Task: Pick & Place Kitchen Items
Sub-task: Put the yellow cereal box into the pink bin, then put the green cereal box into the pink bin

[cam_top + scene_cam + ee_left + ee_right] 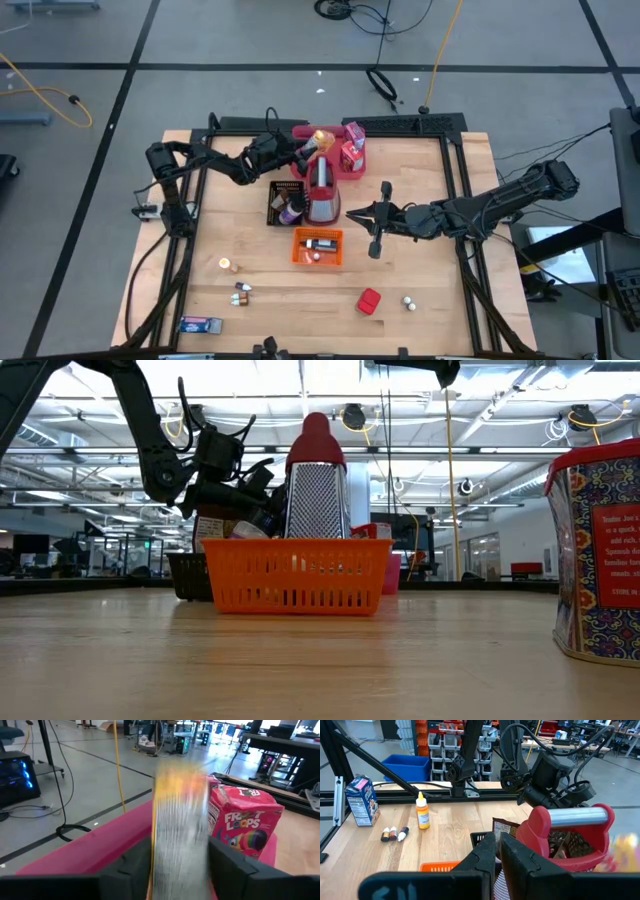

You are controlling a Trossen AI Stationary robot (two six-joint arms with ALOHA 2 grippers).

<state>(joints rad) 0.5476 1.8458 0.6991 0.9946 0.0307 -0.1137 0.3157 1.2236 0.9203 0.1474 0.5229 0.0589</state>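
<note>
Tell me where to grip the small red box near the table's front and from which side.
Take the red box across its two narrower flat sides, coming straight down from above. It stands upright on open wood, with only tiny shakers beside it, apart, so a top approach looks clear.

A: What sits at the back of the counter [420,250]?
B: A tray [300,133], with a cereal box [352,155] in its right part. The left claw [305,148] is over the tray.
A: And in front of it?
B: A grater [322,190], with one basket [282,205] on its left and another basket [318,247] before it. The right claw [352,213] is just right of the grater.
A: Near the front edge?
B: A carton [200,324] at the left, a tin [369,301] towards the right.
</note>
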